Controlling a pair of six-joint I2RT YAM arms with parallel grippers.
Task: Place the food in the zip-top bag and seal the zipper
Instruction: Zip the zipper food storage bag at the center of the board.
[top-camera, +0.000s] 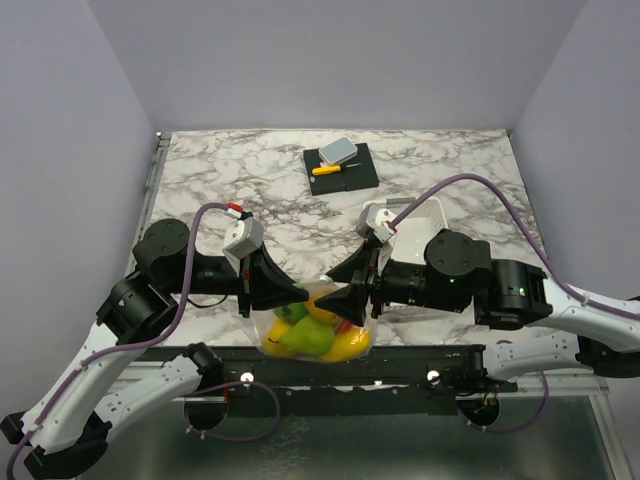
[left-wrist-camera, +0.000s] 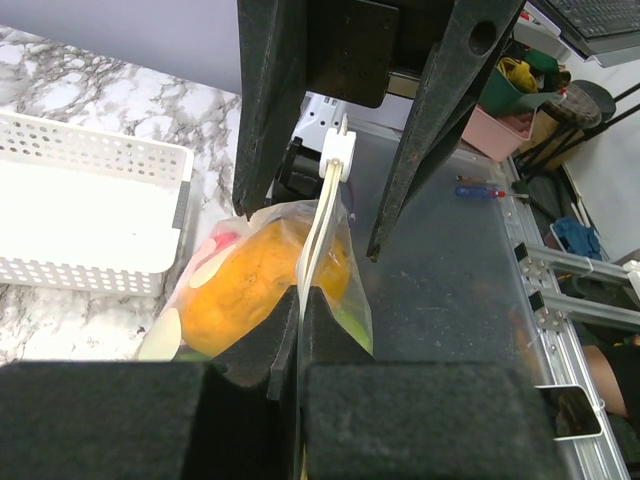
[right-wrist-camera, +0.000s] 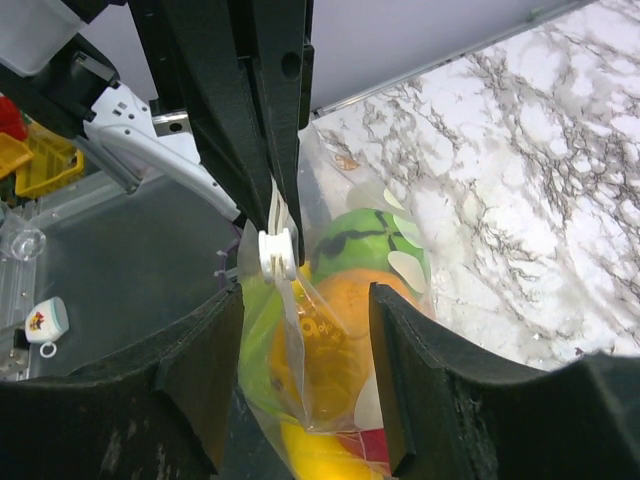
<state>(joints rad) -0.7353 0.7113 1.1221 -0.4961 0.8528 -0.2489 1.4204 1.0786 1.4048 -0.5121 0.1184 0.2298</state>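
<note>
OK, bag is at the middle of the worktop's near edge, held up between both arms. Fruit is inside: orange, green, yellow, some red. The left tool is clamped tight on the zipper strip. The right tool is spread wide, one finger on each side of the bag top, with the white slider between them. The white basket lies further in, toward the right edge.
</note>
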